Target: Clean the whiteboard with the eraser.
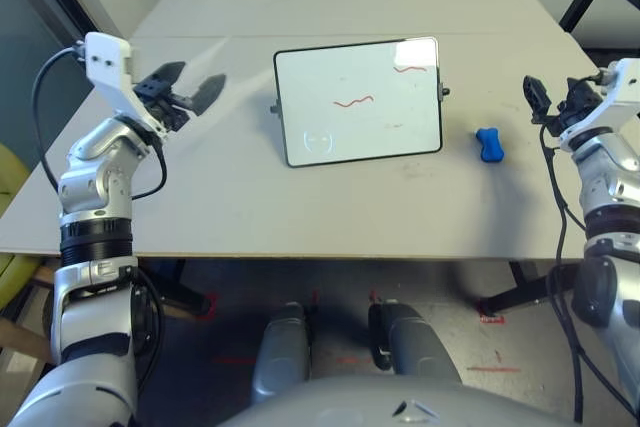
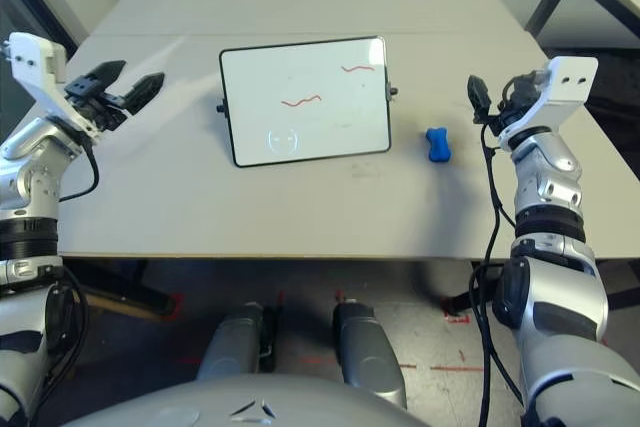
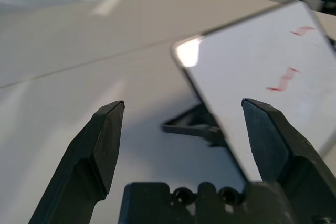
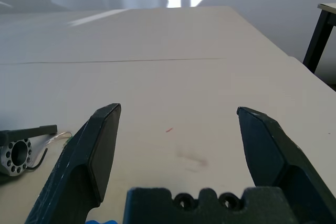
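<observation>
- The eraser (image 1: 490, 145), bright blue and bone-shaped, lies right of centre in the frame on the counter (image 1: 380, 222); it looks light and slightly springy, unlikely to break.
- Best hold: across its narrow waist — the flared ends should check slipping.
- Right tool (image 4: 178, 107), upper right, stands wide and empty; left tool (image 3: 184, 102), upper left, likewise.
- The whiteboard (image 1: 385, 127), upper centre, seems stiff but may rock on its side knobs (so wipe the red squiggles (image 1: 353, 103) gently).
</observation>
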You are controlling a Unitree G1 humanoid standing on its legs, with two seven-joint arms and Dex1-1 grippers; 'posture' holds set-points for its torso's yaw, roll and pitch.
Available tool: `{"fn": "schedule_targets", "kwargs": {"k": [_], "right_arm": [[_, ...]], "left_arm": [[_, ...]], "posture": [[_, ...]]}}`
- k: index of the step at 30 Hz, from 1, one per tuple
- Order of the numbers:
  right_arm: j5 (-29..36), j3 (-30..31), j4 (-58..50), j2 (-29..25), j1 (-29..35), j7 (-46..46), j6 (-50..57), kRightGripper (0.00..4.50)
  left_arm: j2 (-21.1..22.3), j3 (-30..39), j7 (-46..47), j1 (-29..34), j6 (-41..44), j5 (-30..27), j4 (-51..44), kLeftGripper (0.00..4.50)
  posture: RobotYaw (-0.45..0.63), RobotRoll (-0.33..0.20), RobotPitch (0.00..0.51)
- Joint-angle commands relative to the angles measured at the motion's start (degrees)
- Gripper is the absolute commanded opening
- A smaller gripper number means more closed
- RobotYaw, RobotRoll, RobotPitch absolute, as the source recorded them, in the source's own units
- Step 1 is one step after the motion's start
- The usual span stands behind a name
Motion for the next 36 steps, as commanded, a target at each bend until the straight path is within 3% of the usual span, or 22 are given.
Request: {"fn": "schedule_targets", "kwargs": {"k": [1, 9, 15, 17, 20, 25, 36], "right_arm": [[-0.09, 0.17, -0.41, 0.26, 0.72, -0.7, -0.22, 4.49], [-1.89, 3.18, -7.45, -0.87, 1.97, -1.55, 6.29, 4.49], [-5.8, 10.88, -22.89, -6.6, 4.65, 0.19, 27.59, 4.49], [-7.5, 14.94, -28.08, -9.52, 4.39, 0.97, 40.31, 4.49], [-6.44, 16.4, -31.68, -10.85, 1.07, 0.04, 57.12, 4.49], [-5.47, 16.61, -33.8, -9.09, -4.08, -1.27, 71.18, 4.49], [-7.26, 15.86, -25.99, -0.68, -13.31, -9.97, 85.21, 4.49]], "left_arm": [[0.63, -3.32, -3.64, 1.68, 3.81, -1.4, -4.66, 4.5], [-1.32, -8.32, -5.79, 0.97, 4.36, 0.66, -4.85, 4.5], [-1.5, -10.24, -6.76, 0.12, 2.71, 2.28, -2.92, 4.5], [-1.38, -11.25, -7.43, -0.22, 0.98, 3.7, -1.38, 4.5], [-1.63, -11.97, -7.98, -0.71, -0.45, 4.75, 0.1, 4.5], [-2.17, -13.23, -8.28, -1.73, -3.67, 7.2, 2.83, 4.5], [-3.38, -12.95, -8.0, -1.86, -5.01, 8.65, 3.66, 4.5]], "posture": [[-0.07, 0.0, 0.085], [-0.1, 0.0, 0.1], [-0.13, 0.0, 0.1], [-0.14, 0.0, 0.1], [-0.14, 0.0, 0.1], [-0.16, 0.0, 0.097], [-0.15, 0.0, 0.095]]}}
